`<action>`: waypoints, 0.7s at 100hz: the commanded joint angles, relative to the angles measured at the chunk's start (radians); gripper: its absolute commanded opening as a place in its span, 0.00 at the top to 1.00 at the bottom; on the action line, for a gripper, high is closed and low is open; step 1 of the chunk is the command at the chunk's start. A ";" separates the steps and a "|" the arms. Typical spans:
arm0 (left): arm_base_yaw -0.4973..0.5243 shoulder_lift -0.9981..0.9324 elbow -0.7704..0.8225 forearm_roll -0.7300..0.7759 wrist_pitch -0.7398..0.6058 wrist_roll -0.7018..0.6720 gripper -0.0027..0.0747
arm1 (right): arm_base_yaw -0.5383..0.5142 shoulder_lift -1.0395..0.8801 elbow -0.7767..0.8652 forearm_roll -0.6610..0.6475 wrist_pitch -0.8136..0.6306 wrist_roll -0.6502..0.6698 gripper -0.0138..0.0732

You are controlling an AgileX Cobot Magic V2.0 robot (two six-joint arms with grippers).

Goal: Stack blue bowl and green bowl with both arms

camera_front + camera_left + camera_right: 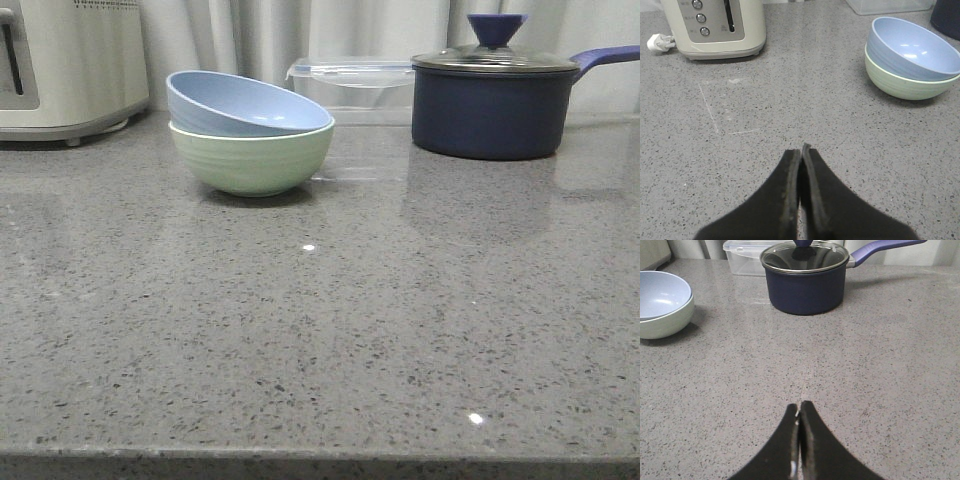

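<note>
Blue bowl (245, 105) sits tilted in green bowl (252, 158), both pincers clenched w/ nothing, so stacking looks done, maybe only straighten it.

We see a matt pale blue round bowl (240, 108), a matt mint-green round bowl (250, 160), and a polished grey speckled stone desk (320, 330).

left gripper (801, 150) closed, empty; right gripper (799, 407) likewise, seemingly
</note>
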 commanded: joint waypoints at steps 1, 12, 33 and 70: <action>-0.008 0.003 -0.024 -0.017 -0.077 0.000 0.99 | -0.005 0.012 -0.024 -0.032 -0.068 0.001 0.93; -0.008 0.003 0.001 -0.017 -0.089 0.000 0.99 | -0.005 0.012 -0.024 -0.032 -0.068 0.001 0.93; -0.008 -0.064 0.089 0.002 -0.268 0.000 0.99 | -0.005 0.012 -0.024 -0.032 -0.068 0.001 0.93; -0.008 -0.347 0.435 0.188 -0.579 -0.187 0.99 | -0.005 0.012 -0.024 -0.032 -0.066 0.001 0.93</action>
